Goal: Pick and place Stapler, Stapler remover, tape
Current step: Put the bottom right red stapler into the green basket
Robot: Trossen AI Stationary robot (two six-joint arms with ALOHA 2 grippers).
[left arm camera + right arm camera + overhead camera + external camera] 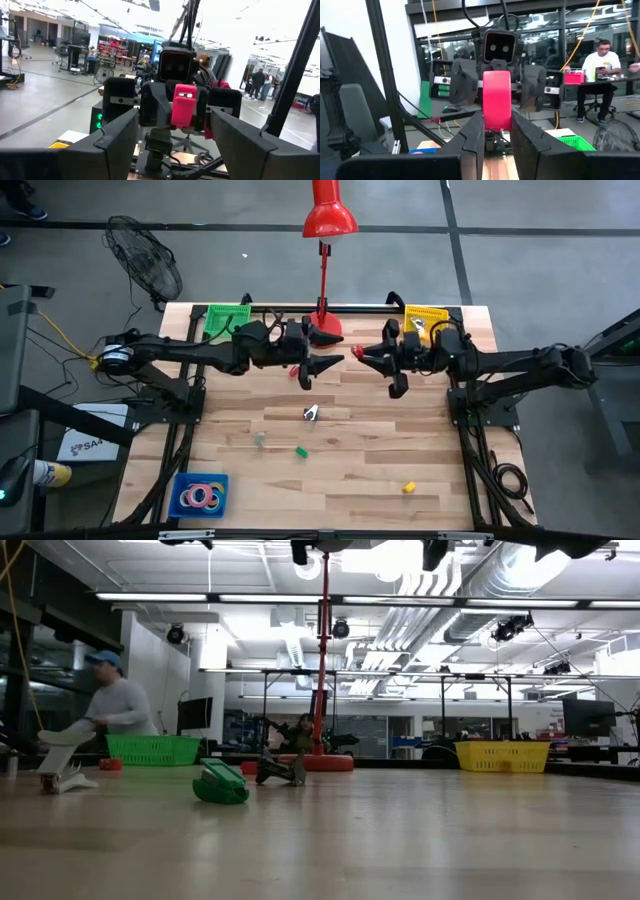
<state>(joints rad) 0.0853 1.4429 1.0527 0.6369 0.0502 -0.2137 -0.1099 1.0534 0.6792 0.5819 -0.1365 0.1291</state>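
Bright ceiling strip lights (330, 598) wash the low view evenly — the person (115, 700) there smears with blur, shadows on the bench (400, 840) stay faint.

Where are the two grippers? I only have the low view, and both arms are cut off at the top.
Observer: They face each other above the table's back middle, by the red lamp: left gripper, right gripper.
Operator: Is either one holding anything?
Observer: The right gripper is shut on a red item.
Operator: And the left?
Observer: Its fingers are spread wide, with nothing between them.
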